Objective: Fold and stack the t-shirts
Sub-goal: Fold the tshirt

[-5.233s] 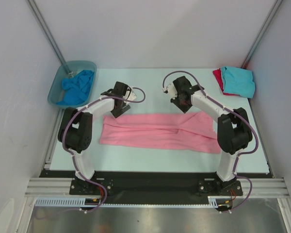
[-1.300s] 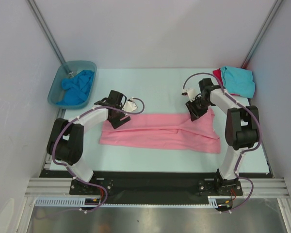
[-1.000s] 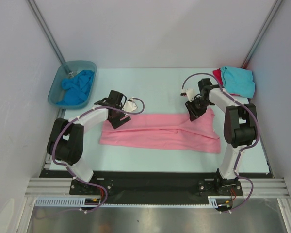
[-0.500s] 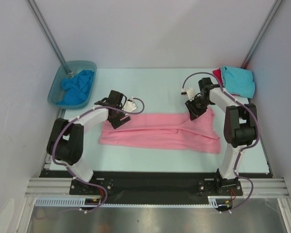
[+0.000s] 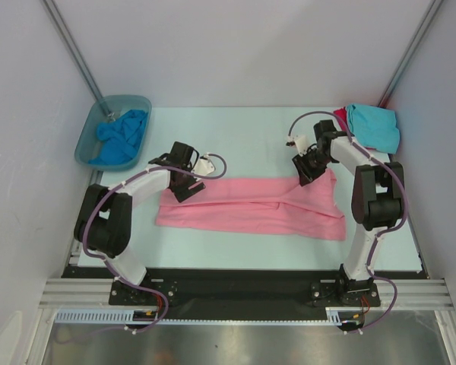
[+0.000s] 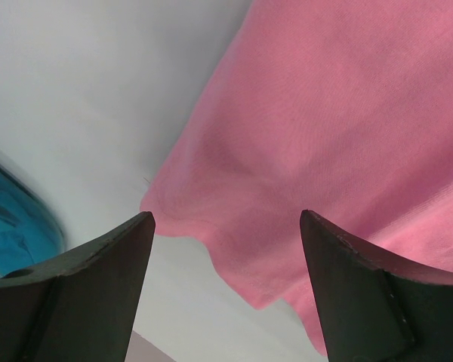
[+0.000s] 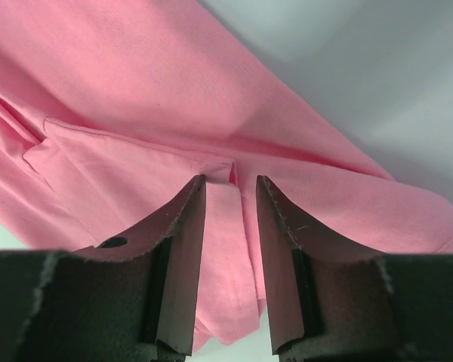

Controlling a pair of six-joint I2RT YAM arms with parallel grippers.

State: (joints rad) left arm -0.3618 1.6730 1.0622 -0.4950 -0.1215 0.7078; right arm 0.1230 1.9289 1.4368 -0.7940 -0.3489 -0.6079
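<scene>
The large light pink t-shirt (image 5: pixel 251 205) lies folded into a long band across the table's middle. My left gripper (image 5: pixel 182 185) is open just above its far left corner; in the left wrist view (image 6: pixel 226 219) the wide-apart jaws straddle the pink corner (image 6: pixel 325 113). My right gripper (image 5: pixel 308 175) is at the shirt's far right edge, and in the right wrist view (image 7: pixel 230 185) its jaws are nearly closed on a raised fold of pink cloth (image 7: pixel 136 90). A turquoise t-shirt (image 5: pixel 374 127) lies folded on a red one (image 5: pixel 340 119) at the far right. A blue t-shirt (image 5: pixel 121 137) sits crumpled in the tub.
The translucent grey-blue tub (image 5: pixel 87 138) stands at the far left corner; its edge shows in the left wrist view (image 6: pixel 15 226). White walls close in the table on three sides. Bare table lies between the two arms beyond the pink shirt.
Since five seconds ago the left gripper moved over the pink shirt's far left corner, and the right one came down onto its far edge, moving right. In the last second the right gripper shifted slightly; the left has not moved.
</scene>
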